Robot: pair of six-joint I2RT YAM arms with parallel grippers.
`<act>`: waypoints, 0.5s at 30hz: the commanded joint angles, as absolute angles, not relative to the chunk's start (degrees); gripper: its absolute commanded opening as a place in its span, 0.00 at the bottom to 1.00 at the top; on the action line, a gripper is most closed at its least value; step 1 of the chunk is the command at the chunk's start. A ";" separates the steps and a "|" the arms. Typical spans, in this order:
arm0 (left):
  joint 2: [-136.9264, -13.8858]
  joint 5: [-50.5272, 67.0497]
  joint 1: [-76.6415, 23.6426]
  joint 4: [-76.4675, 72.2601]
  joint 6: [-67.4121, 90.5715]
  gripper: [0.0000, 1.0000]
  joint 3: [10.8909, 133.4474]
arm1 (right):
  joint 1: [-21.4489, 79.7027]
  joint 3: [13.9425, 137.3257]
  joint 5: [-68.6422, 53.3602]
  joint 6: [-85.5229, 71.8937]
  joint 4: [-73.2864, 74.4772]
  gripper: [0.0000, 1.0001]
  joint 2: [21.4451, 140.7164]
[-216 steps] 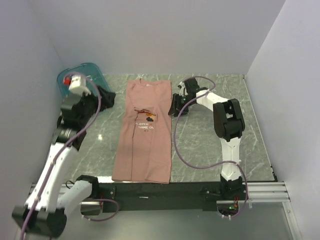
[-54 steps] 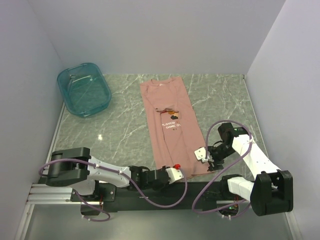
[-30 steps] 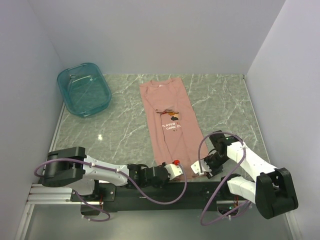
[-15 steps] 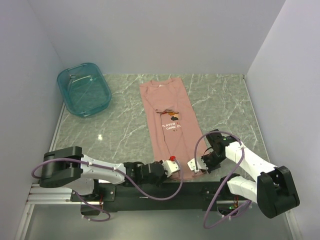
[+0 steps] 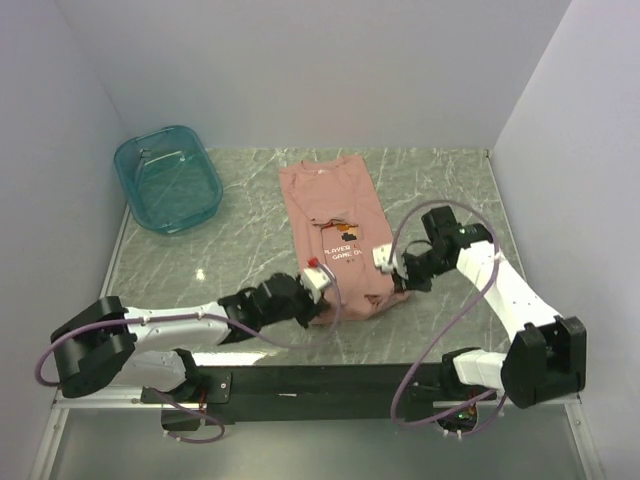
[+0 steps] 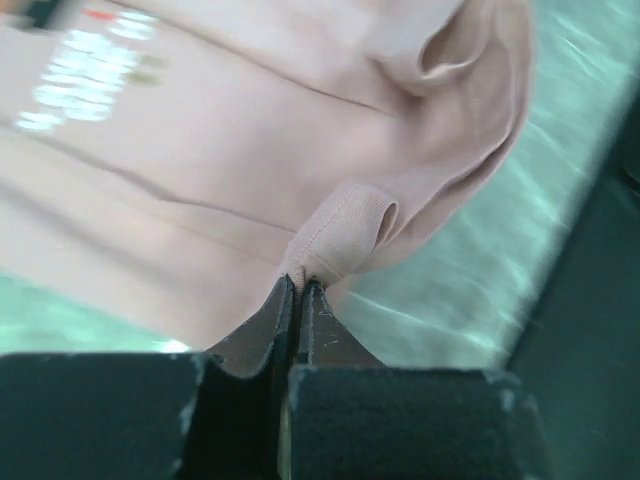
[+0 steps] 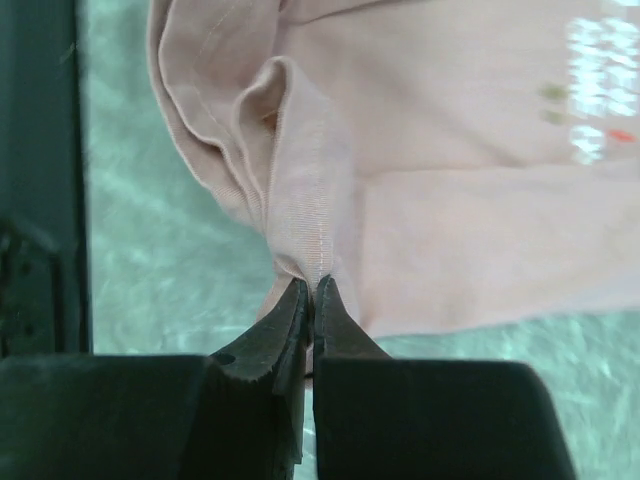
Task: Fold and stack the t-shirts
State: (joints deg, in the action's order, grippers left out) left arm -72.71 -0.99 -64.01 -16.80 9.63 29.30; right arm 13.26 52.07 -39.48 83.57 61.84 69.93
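The dusty-pink t-shirt lies lengthwise on the marble table, sleeves folded in, its lower part lifted and doubled back toward the chest graphic. My left gripper is shut on the hem's left corner, pinched into a small loop at the fingertips. On the other side my right gripper is shut on the hem's right corner, the cloth bunched in folds above the closed jaws. White chest text shows at the right wrist view's upper right and the same text appears blurred in the left wrist view.
A translucent teal plastic tub stands at the table's far left corner. The black base rail runs along the near edge. White walls close in the left, back and right sides.
Both grippers have lifted the hem from the near edge and carried it away from the bases toward the chest print. The right gripper shut on its corner within the last second.
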 commanded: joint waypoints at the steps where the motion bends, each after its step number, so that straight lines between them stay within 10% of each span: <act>1: -72.42 5.26 -54.71 -19.86 4.94 0.01 31.55 | 12.48 58.35 -40.71 68.26 52.69 0.00 74.87; 15: -95.18 16.79 -35.33 -18.63 -2.02 0.01 52.29 | 12.13 82.34 -30.94 44.66 37.80 0.00 103.96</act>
State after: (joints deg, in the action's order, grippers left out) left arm -93.69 12.78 -36.12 -17.89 0.62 48.51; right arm 12.49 78.50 -33.12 50.52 40.75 101.60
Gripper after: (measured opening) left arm 0.031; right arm 0.025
